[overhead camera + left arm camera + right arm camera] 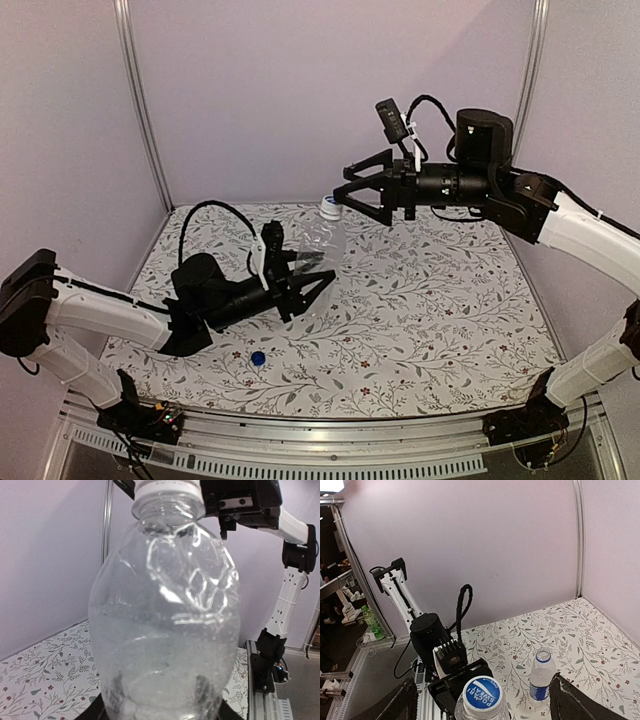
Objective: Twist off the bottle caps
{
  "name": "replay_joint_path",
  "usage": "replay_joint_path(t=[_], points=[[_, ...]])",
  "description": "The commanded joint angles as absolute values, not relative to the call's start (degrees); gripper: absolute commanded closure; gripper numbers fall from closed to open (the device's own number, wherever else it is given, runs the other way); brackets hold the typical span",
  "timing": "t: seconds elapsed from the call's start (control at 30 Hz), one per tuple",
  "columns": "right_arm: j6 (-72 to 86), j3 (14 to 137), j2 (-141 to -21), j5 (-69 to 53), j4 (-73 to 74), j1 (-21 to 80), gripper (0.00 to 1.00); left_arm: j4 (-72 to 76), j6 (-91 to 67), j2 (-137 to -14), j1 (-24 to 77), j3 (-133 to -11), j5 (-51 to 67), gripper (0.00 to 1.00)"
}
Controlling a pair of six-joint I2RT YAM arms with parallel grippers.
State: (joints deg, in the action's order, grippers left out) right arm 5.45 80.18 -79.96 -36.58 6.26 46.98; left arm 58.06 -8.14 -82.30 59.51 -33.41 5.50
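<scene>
The whitish cap (pixel 482 696), with blue print on its top, sits on the neck of the plain bottle (pixel 165 620). This bottle is held up above the table (pixel 450 310) by the left gripper (pixel 318 270), which is clamped on its lower part. In the left wrist view the clear body fills the middle of the picture. Two dark shapes at the bottom, seen through the plastic, are where the fingers press on it. The bottle leans a little, with the cap end away from the left gripper and toward the right one.

The right gripper (pixel 342 184) is at the height of the cap, and its jaws stand wide apart. In the right wrist view the cap lies between the two fingers (pixel 570 700), one far to each side, and neither touches it. The cap is just in front of this gripper, near the middle of the gap. I cannot tell from the pictures how much space is between the fingertips and the cap along the line of reach.

The labelled bottle (pixel 541 677) stands upright on the table, below the right gripper and to one side of the held bottle. Its neck is open, with no cap on it, and it has a blue band around the body. The blue cap (pixel 258 358) lies on the table by itself, below the left gripper and toward the near edge, well apart from both bottles.
</scene>
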Motion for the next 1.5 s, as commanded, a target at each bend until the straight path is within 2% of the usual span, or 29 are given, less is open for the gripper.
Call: replay_joint_path(t=[0.0,0.13,0.47,0.9,1.2,1.33,1.47], points=[[13.03,83.19,-80.36,-22.17,6.61,49.24,0.11,57.1,-7.61,-83.14,59.9,-35.19,2.24,0.54],[13.24,85.6,-82.47,-16.93,9.36,51.24,0.12,56.29,-7.32,-83.27,60.26,-35.69,0.21,0.54],[14.49,86.92,-85.49,-14.0,12.2,52.82,0.23,54.76,-6.14,-83.23,60.93,-36.23,-4.18,0.53],[14.24,86.51,-86.23,-16.41,12.13,52.98,0.52,54.3,-5.63,-82.62,61.08,-35.91,-5.15,0.53],[12.6,85.6,-85.15,-19.92,10.91,52.94,0.8,54.04,-5.47,-82.28,61.11,-35.9,-4.76,0.53],[8.44,84.52,-83.68,-23.56,9.93,52.83,0.9,55.88,-4.54,-81.99,60.96,-35.19,1.06,0.53],[1.06,83.9,-82.67,-30.98,10.58,52.51,0.92,58.42,-5.13,-82.26,60.57,-34.96,10.98,0.53]])
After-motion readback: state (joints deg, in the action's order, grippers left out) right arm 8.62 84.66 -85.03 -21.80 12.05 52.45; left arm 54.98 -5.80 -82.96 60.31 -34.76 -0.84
